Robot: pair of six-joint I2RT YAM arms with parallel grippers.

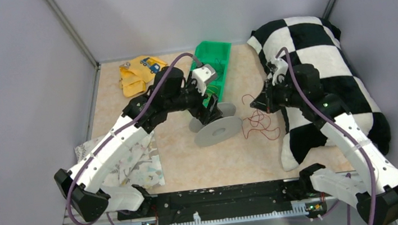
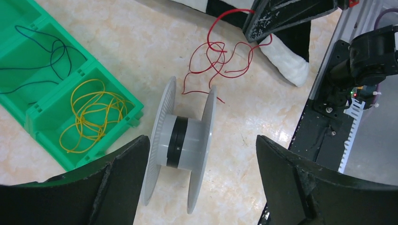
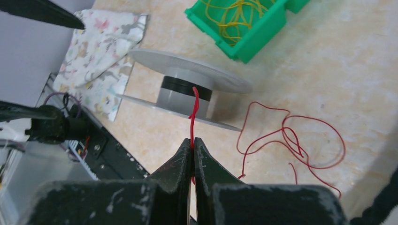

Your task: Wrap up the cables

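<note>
The cable is one thin red wire (image 1: 260,121) lying in loose loops (image 3: 291,140) on the beige table, right of a grey spool (image 1: 218,128). My right gripper (image 3: 193,140) is shut on one stretch of the wire, whose free end sticks out from the fingertips in the air, short of the spool. The spool (image 2: 180,143) rests on its flange edges under my left gripper (image 2: 202,140). That gripper is open wide, with its fingers either side of the spool and not touching it. In the top view the left gripper (image 1: 207,108) hangs over the spool and the right gripper (image 1: 258,103) is just to its right.
A green compartment bin (image 1: 222,50) behind the spool holds yellow wire (image 2: 91,115) and dark blue wire (image 2: 47,51). A black-and-white checked pillow (image 1: 322,76) fills the right side. A yellow cloth (image 1: 136,74) lies at the back left and a patterned cloth (image 1: 135,165) at the front left.
</note>
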